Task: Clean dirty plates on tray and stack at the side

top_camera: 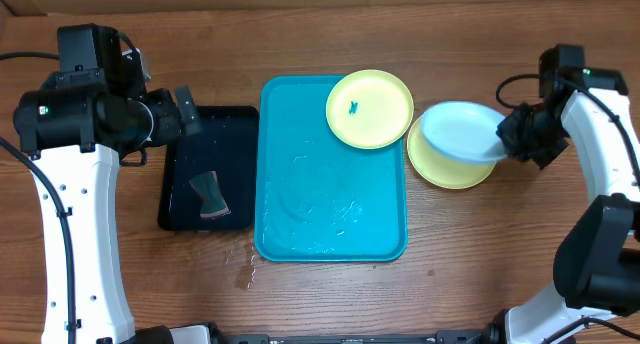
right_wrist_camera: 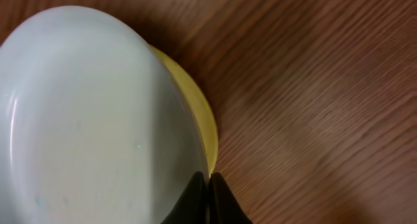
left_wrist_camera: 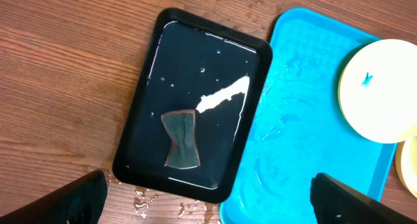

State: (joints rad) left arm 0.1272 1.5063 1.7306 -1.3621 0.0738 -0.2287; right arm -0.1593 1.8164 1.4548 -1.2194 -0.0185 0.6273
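Observation:
The turquoise tray (top_camera: 330, 204) (left_wrist_camera: 306, 133) lies wet at the table's centre. One yellow-green plate (top_camera: 380, 104) (left_wrist_camera: 381, 90) with a small blue smudge rests on its far right corner. To the right of the tray, a second yellow-green plate (top_camera: 440, 169) (right_wrist_camera: 199, 120) lies on the wood. Tilted just above it is the light blue plate (top_camera: 460, 131) (right_wrist_camera: 85, 120), its right rim pinched by my right gripper (top_camera: 505, 134) (right_wrist_camera: 210, 185), which is shut on it. My left gripper (top_camera: 185, 109) (left_wrist_camera: 208, 211) hangs wide open and empty above the black tray.
A black tray (top_camera: 220, 134) (left_wrist_camera: 195, 68) holding water and a dark sponge (top_camera: 210, 194) (left_wrist_camera: 182, 139) sits left of the turquoise tray. Water drops (top_camera: 245, 274) lie on the wood by the black tray's near corner.

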